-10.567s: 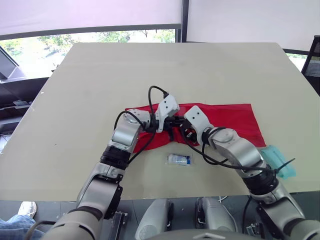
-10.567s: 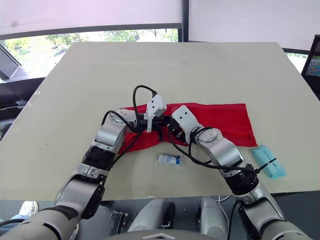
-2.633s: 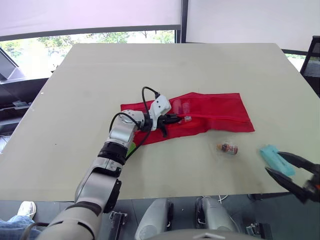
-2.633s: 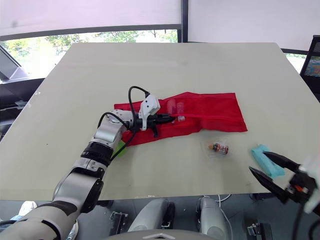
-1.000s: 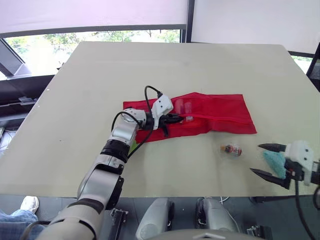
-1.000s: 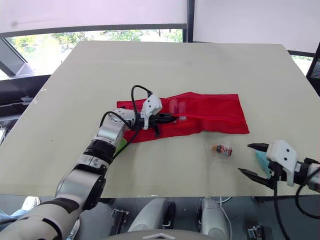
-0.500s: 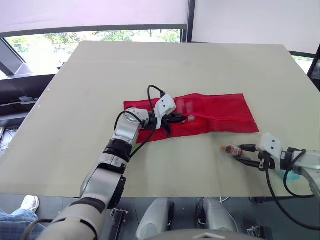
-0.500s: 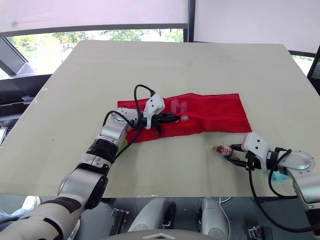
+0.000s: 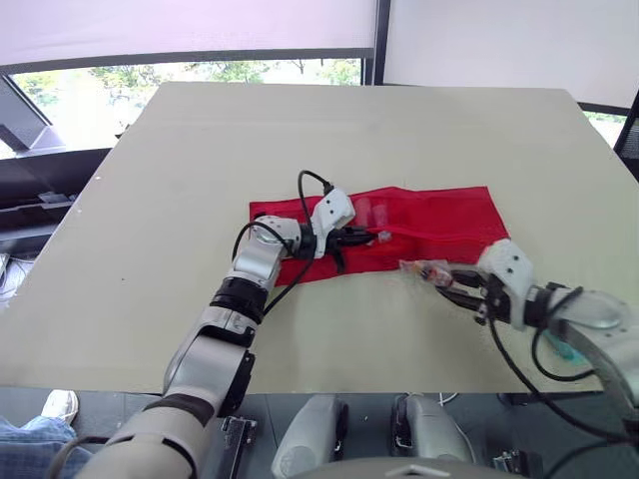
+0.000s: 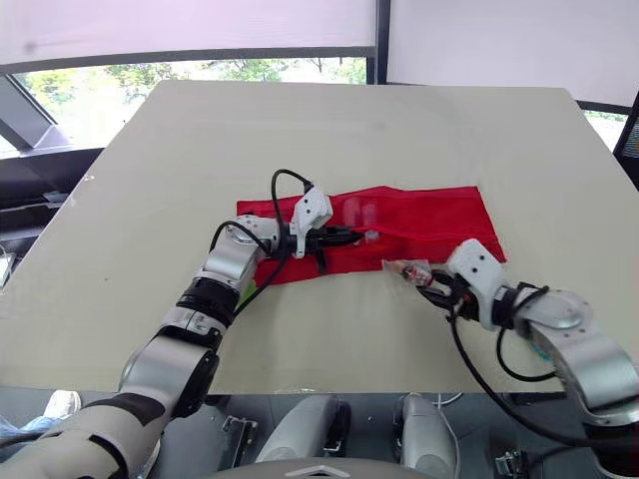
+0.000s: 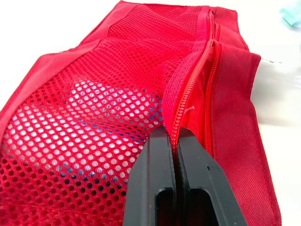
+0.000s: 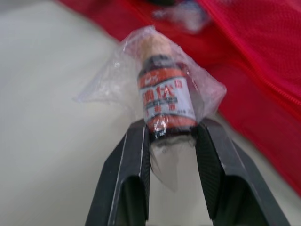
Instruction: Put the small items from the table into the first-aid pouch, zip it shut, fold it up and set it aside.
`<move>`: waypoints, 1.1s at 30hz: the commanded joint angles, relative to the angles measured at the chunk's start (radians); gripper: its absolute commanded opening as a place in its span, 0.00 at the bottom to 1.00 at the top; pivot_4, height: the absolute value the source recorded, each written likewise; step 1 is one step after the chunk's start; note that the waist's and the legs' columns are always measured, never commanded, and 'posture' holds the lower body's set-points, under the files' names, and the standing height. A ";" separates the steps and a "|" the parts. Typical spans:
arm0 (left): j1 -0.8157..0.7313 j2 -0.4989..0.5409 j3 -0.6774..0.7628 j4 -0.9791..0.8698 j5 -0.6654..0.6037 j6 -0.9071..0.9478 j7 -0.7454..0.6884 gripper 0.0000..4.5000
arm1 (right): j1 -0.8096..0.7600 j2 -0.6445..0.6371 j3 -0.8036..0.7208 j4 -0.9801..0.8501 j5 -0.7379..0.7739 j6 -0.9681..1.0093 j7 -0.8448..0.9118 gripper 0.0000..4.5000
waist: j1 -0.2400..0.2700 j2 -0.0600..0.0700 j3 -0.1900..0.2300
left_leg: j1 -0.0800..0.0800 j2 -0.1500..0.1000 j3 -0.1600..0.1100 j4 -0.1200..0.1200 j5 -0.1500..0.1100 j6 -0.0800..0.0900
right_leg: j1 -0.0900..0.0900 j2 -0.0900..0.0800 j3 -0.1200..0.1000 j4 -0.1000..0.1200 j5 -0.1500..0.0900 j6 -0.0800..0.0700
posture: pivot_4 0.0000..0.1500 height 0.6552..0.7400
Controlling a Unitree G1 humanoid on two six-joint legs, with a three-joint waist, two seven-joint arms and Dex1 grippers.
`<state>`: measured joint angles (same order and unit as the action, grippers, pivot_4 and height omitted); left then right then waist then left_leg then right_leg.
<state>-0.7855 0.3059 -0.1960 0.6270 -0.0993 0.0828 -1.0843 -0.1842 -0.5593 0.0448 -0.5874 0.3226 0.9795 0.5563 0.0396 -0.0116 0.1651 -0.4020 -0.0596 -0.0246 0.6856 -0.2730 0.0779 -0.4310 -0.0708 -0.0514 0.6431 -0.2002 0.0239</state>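
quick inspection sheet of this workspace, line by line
Surface: beige table, no spills seen.
Job's things: red pouch unzipped, a packet inside its mesh; wrapped bottle held beside the pouch; teal packet on the table off the pouch's right end.
Clutter: nothing seen.
Grippers: left gripper shut on the pouch's zip edge; right gripper shut on the bottle.
Cables: black cable looped over the left wrist.
Surroundings: window with trees outside.
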 commanded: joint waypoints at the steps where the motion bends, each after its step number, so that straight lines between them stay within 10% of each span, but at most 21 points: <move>1: -0.009 -0.016 -0.003 -0.056 -0.005 0.009 0.000 0.00 | -0.075 0.079 0.035 -0.051 -0.004 0.170 -0.128 0.19 | 0.002 0.000 0.000 | 0.000 0.000 0.000 0.000 0.000 0.000 | 0.000 0.000 0.000 0.000 0.000 0.000 | 1.00 0.99; 12: 0.037 -0.036 -0.025 -0.135 -0.004 0.044 -0.003 0.00 | -0.185 0.455 -0.098 0.061 -0.078 0.328 -0.443 0.19 | -0.006 0.001 0.000 | 0.000 -0.003 -0.001 0.000 0.000 0.000 | -0.001 0.001 0.001 0.004 0.000 0.000 | 1.00 0.99; 33: 0.069 -0.044 -0.050 -0.185 -0.003 0.042 -0.027 0.00 | -0.305 0.656 -0.101 0.247 -0.163 0.136 -0.601 0.19 | -0.031 0.001 0.000 | 0.002 -0.004 0.000 -0.002 0.000 -0.001 | -0.002 0.002 0.003 0.006 0.000 0.000 | 1.00 0.99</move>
<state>-0.7219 0.2695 -0.2214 0.4829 -0.0991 0.1377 -1.0841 -0.4546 0.0953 -0.0753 -0.3325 0.1699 1.1783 -0.0318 0.0087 -0.0101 0.1648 -0.3998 -0.0637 -0.0244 0.6835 -0.2725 0.0774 -0.4330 -0.0684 -0.0479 0.6491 -0.2002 0.0237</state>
